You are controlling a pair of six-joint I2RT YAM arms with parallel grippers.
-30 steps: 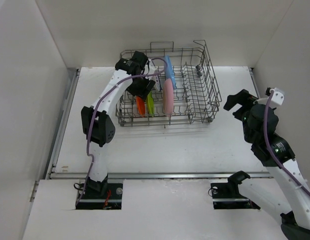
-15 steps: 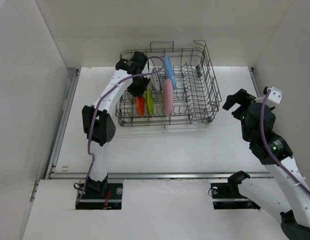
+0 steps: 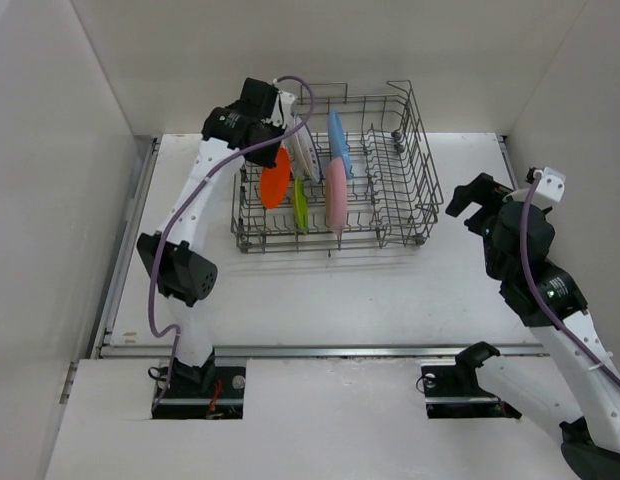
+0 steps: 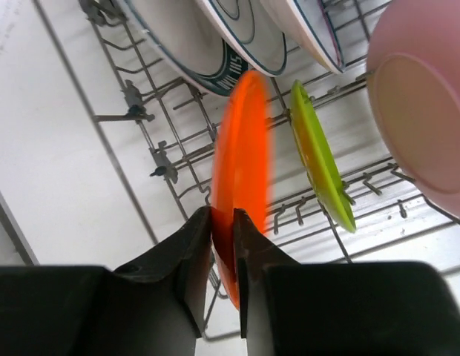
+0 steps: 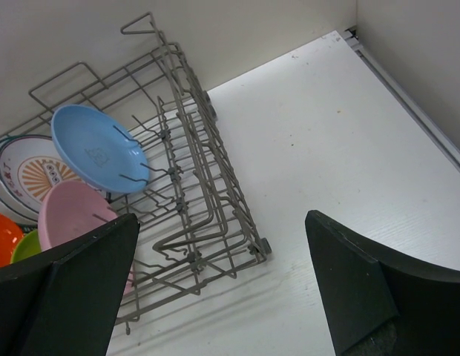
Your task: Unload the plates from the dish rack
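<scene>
L gripper (image 4: 222, 222) clamped on orange plate (image 4: 241, 156), upper left of top view.
Plate sits edge-on btwn L fingers, up over rack's (image 3: 380, 232) left end. Green (image 3: 300, 203), pink (image 3: 336, 195), blue (image 3: 337, 140) + white plates (image 3: 302, 150) stand in rack, upper centre. R gripper (image 5: 221, 252) spread wide, holding nothing, right of frame, apart from rack.

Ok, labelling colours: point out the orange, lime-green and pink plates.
orange plate (image 4: 241, 148): left wrist view, middle of face.
lime-green plate (image 4: 319, 167): left wrist view, middle of face.
pink plate (image 4: 423, 104): left wrist view, flat centre.
</scene>
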